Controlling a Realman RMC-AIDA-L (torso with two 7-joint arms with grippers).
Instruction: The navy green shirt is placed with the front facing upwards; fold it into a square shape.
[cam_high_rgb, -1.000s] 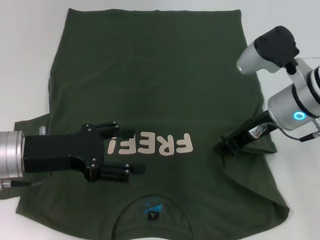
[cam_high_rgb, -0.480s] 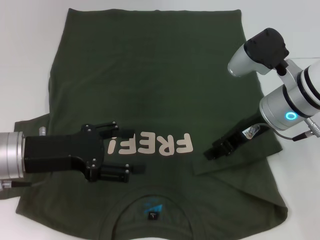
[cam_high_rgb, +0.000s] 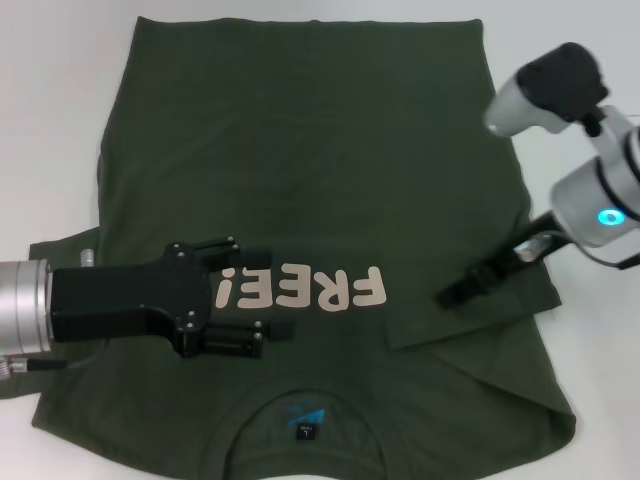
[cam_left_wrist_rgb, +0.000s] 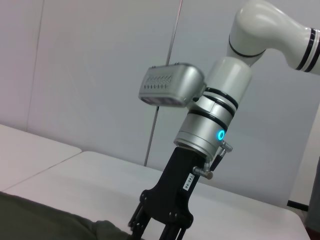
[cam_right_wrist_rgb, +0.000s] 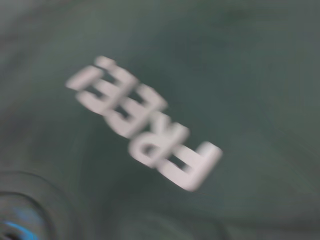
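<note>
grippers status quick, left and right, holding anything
Left gripper: open, fingers spread over the shirt beside the print, holding nothing.
Right gripper: low at the folded-in sleeve; cannot tell if open or shut.

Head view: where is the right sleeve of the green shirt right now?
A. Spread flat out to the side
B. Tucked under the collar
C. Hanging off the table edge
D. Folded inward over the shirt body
D: the right sleeve lies doubled over the shirt body, its edge near the print, below the right end effector.

Even, bright lighting is observed in the head view, while the shirt's lettering (cam_right_wrist_rgb: 142, 122) is smeared by blur in the right wrist view.
</note>
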